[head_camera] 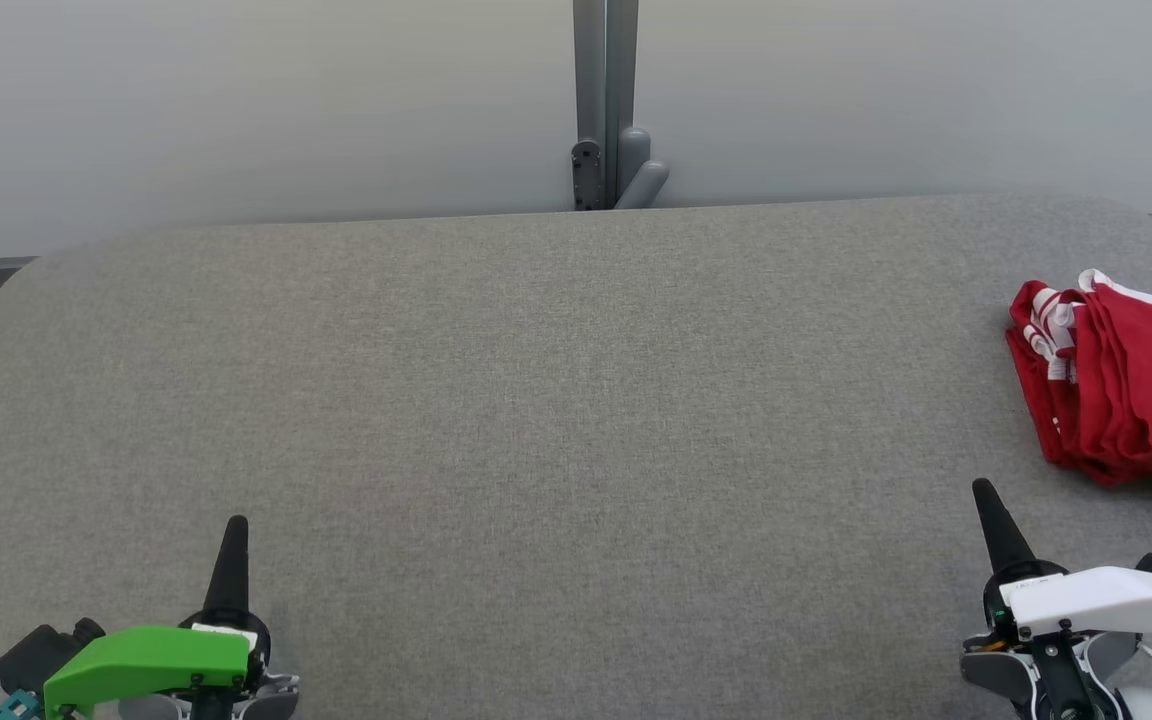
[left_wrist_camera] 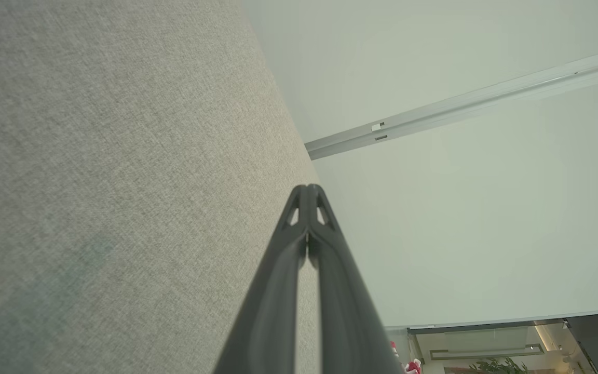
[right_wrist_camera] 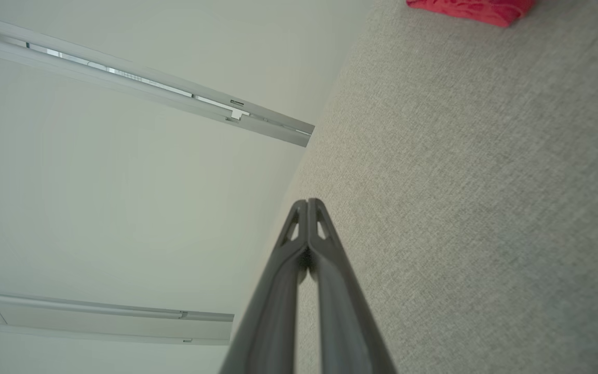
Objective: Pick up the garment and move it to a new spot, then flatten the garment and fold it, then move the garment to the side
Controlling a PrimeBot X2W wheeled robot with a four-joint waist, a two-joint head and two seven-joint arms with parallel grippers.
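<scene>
The garment point(head_camera: 1126, 385) is red cloth with white stripes, lying folded at the table's right edge and cut off by the head view's border. A strip of the garment point(right_wrist_camera: 467, 9) also shows red at the top of the right wrist view. My right gripper point(head_camera: 983, 488) stands shut at the lower right, a short way in front of the garment and apart from it. In its own wrist view the right gripper point(right_wrist_camera: 308, 201) has its fingers pressed together with nothing between them. My left gripper point(head_camera: 236, 522) is shut at the lower left, far from the garment; the left gripper point(left_wrist_camera: 308, 187) holds nothing.
The grey fabric table point(head_camera: 536, 420) spans the head view, with rounded far corners. A pale wall and a grey post with a bracket point(head_camera: 608, 150) stand behind its far edge.
</scene>
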